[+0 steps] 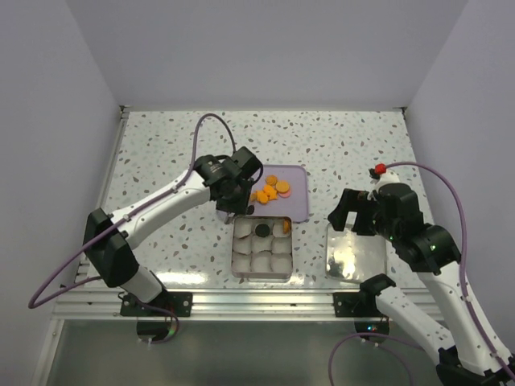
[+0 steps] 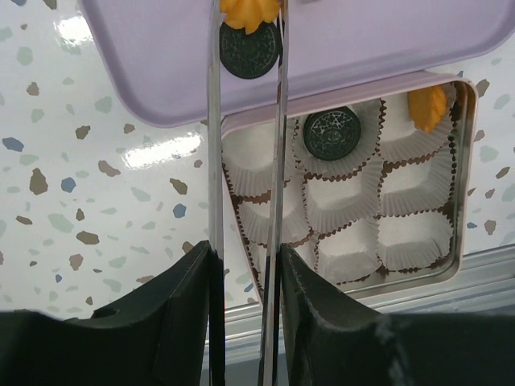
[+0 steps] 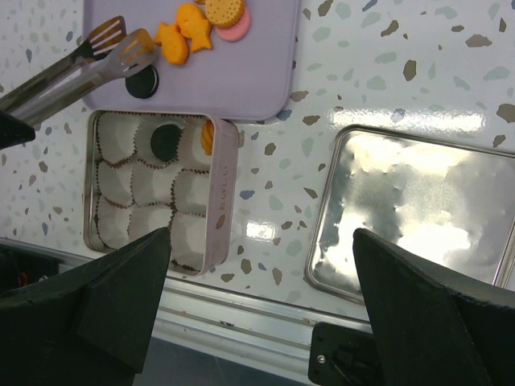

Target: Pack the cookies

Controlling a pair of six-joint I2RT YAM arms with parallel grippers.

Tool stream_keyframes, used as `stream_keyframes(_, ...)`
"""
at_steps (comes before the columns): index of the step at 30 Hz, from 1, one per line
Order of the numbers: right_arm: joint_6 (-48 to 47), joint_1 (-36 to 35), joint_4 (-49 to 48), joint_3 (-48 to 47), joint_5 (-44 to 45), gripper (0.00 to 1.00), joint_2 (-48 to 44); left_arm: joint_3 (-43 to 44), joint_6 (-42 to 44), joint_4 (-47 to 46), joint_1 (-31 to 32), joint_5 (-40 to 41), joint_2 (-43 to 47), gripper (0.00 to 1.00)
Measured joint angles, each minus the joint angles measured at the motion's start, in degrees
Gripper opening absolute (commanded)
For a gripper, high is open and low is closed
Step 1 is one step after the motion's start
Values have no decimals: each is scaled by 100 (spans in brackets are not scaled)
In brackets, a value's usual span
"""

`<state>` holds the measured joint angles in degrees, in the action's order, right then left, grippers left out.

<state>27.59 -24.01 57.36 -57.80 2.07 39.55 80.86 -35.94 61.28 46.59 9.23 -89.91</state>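
Observation:
My left gripper (image 1: 231, 195) (image 2: 245, 249) is shut on metal tongs (image 2: 213, 145). The tong tips are at an orange cookie lying on the purple tray (image 2: 362, 40), just past a black cookie. Several orange cookies (image 1: 269, 190) (image 3: 181, 36) and a pinkish one (image 3: 238, 29) lie further up the tray. The pink tin (image 1: 286, 272) (image 2: 463, 161) holds white paper cups; one holds a black cookie (image 2: 331, 133) (image 3: 166, 141), the cup beside it an orange cookie (image 2: 426, 106). My right gripper (image 1: 354, 219) (image 3: 261, 235) is open and empty near the tin's lid.
The tin's lid (image 1: 354, 256) (image 3: 418, 209) lies shiny side up to the right of the tin, under my right arm. The table's front rail (image 3: 241, 322) runs just below both. White walls enclose the table on three sides.

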Motion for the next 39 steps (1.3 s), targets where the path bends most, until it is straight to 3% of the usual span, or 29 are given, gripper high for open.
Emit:
stream_keyframes(9, 0, 0, -4, -2, -4, 99, 57, 533, 168, 297, -83, 157, 258, 33)
stream_keyframes(14, 0, 0, -4, -2, -4, 99, 57, 531, 350, 315, -81, -212, 754, 32)
stream_keyframes(18, 2, 0, -4, -2, -4, 99, 57, 306, 435, 219, 68, -662, 1272, 31)
stream_keyframes(26, 22, 0, -15, -2, -9, 99, 50, -391, 378, 87, 1287, -1241, 1648, 29)
stream_keyframes(39, 52, 0, -20, -2, -9, 99, -59, -1180, 195, -256, 1482, -1537, 1937, 28)
